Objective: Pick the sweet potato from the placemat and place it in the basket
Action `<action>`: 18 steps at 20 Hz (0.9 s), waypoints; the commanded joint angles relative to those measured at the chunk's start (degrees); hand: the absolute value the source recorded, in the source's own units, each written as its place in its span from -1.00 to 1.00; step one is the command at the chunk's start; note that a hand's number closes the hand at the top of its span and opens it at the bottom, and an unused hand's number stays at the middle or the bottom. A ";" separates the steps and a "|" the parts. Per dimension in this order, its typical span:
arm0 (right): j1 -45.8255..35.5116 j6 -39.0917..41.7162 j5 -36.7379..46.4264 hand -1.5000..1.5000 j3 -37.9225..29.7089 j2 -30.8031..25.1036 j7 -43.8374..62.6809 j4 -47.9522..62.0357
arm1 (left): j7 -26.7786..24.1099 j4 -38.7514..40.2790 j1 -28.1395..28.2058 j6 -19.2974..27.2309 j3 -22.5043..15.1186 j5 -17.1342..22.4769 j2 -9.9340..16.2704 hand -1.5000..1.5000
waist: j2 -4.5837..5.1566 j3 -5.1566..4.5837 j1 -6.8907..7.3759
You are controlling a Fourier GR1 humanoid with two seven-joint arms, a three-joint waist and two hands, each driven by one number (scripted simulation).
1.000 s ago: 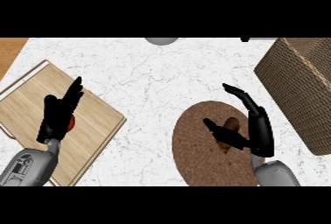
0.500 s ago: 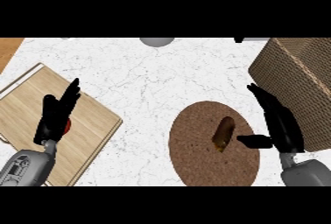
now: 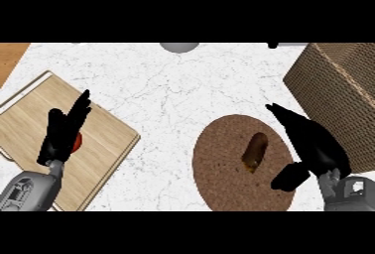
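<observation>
Right hand (image 3: 315,149) spread open, fingers straight and apart, thumb out toward the placemat (image 3: 219,173); holds nothing. Sweet potato (image 3: 254,151) lies on the round brown placemat just left of the right hand, between its fingers and thumb side, not touching as far as can be seen; basket (image 3: 344,94) stands beyond and to the right of that hand, its wall close behind the fingers. Left hand (image 3: 62,136) open, fingers straight, over the wooden cutting board (image 3: 102,144); a red object (image 3: 76,142) shows partly beside its palm.
</observation>
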 commanded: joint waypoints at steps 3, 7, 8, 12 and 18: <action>-4.54 13.98 -10.54 -1.00 -3.52 2.05 25.13 -15.79 | 3.62 -1.47 -2.03 0.02 0.68 0.14 -0.72 0.00 | 0.48 0.37 0.22; -4.31 11.09 -7.18 -1.00 -4.77 3.02 24.68 -15.55 | 0.00 0.56 -1.66 -2.36 2.34 -0.81 -1.34 0.00 | 0.85 0.46 0.87; -8.33 12.35 -8.70 -1.00 -4.49 4.35 30.18 -16.81 | 1.21 -1.68 -0.28 -1.99 1.84 -1.22 -0.41 0.00 | 0.76 0.43 1.15; -4.94 7.69 1.67 -1.00 2.65 6.74 29.61 -17.70 | 0.25 -0.25 -0.97 -1.11 1.37 -2.75 -2.95 0.00 | 0.77 0.44 0.93; -0.85 7.73 4.16 -1.00 -1.03 6.89 21.39 -12.90 | -0.11 -2.93 2.07 -3.12 3.04 -3.29 -2.47 0.00 | 0.87 0.48 1.32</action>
